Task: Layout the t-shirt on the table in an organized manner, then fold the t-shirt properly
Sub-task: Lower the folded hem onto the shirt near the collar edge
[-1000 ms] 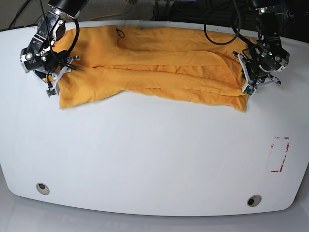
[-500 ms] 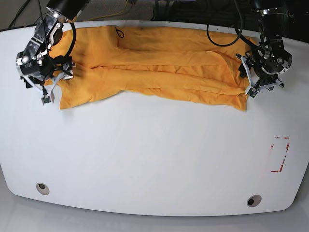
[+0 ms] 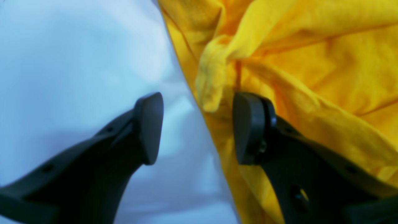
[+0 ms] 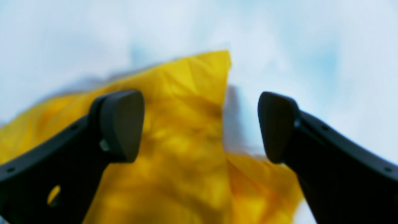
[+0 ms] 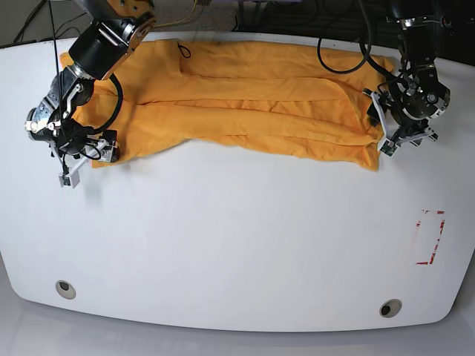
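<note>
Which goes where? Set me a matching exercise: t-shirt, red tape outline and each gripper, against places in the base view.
1 t-shirt
2 red tape outline
3 left gripper
4 right gripper

A bare table, right side
B fingers open, shirt's left end
C spread across the far half
D fingers open, shirt's right end

Pairs: 1-C, 2-A, 3-D, 4-B

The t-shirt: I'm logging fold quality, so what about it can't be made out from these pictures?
- Base view: the t-shirt has its left end partly covered by the right arm and cables; its right end sits behind the left end effector.
- Base view: any neck label is too small or folded under to find.
- Right wrist view: the fabric is blurred, so its creases cannot be read.
- Left wrist view: the picture's edges cut the cloth off, showing only some of its folds.
</note>
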Robot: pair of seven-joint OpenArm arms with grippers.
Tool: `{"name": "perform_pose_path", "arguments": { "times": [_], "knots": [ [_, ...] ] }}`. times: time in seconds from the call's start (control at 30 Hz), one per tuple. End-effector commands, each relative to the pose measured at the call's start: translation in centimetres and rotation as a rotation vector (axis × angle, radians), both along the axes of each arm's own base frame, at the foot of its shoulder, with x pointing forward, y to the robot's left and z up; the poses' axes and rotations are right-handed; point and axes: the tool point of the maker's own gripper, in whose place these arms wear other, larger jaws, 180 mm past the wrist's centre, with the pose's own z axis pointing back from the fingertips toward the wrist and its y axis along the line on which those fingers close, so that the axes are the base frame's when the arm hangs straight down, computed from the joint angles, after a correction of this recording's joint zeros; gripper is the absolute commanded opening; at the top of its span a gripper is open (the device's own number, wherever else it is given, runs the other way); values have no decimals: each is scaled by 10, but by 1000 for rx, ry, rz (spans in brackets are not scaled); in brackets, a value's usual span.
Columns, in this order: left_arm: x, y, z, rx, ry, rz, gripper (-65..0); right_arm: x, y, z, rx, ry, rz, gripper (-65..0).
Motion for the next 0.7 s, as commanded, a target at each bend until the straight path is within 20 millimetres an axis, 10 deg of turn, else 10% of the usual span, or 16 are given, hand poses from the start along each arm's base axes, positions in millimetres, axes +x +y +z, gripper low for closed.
{"name": "perform_pose_path", "arguments": {
  "times": [0.0,0.67],
  "knots": [
    [8,2,10,4,-39,-3,-319,15,-11,5,29,-48,-28,-98],
    [18,2,17,4,-65,-3,-319,13,9,-20,147,39,-34,-103]
  ]
}}
